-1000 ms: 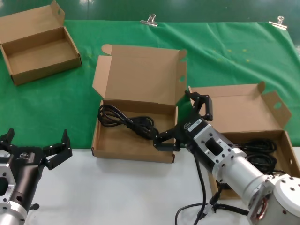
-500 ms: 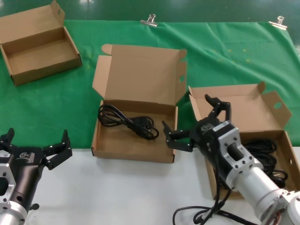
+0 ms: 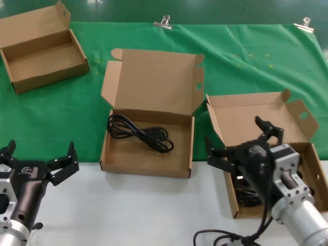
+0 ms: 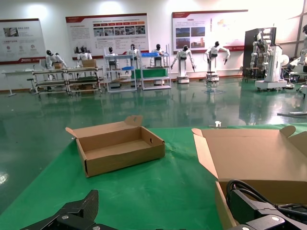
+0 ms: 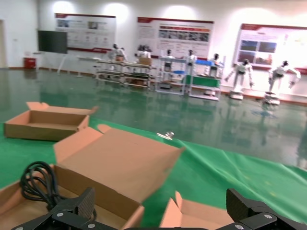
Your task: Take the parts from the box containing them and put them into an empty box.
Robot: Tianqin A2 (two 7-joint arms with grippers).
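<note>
A green cloth (image 3: 246,56) covers the far part of the tabletop (image 3: 128,210), whose bare white strip runs along the near edge, and three open cardboard boxes sit on the cloth with lids propped back so their trays can be reached from above. The middle box (image 3: 154,82), near the tabletop's centre, holds one black cord (image 3: 139,134) lying loose against its back wall. The source box (image 3: 256,115) stands at the right edge, its remaining cords (image 3: 246,197) mostly hidden under the right gripper (image 3: 245,146), which hangs over the tray with fingers spread wide and empty, still moving and not yet lined up for another pick. A spare box (image 3: 41,46) rests at the far left corner, well apart from the work. The left gripper (image 3: 38,161) waits over the near left edge, fingers also apart, holding nothing and clear of the right arm's path. By this view, one cord is across and several remain.
</note>
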